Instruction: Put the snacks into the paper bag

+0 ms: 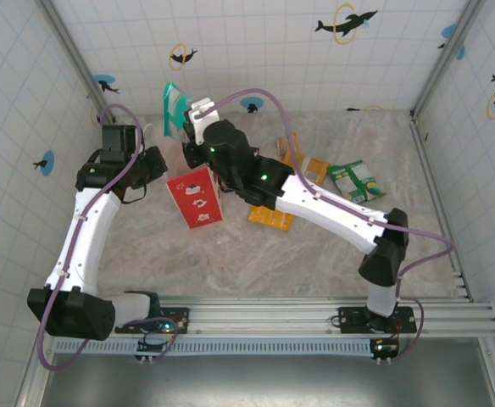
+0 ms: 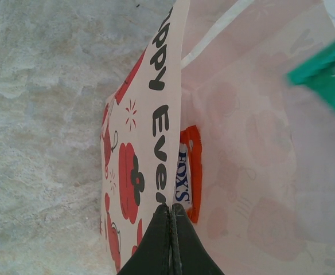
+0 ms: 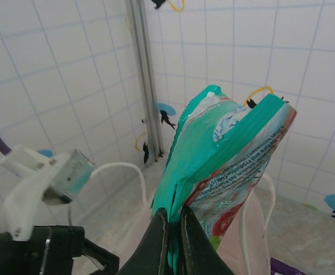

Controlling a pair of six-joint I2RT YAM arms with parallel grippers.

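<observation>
Marbled surface (image 1: 256, 263) is lying open toward the arm bases; the red-and-white paper bag (image 1: 195, 197) is standing mid-surface, left jaws pinching its rim. Right jaws are clamping a teal foil packet (image 3: 225, 143) above the bag's mouth.

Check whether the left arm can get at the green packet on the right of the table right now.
Probably not. The left fingers are shut on the rim of the paper bag, and the right arm lies stretched between them and the green packet.
</observation>
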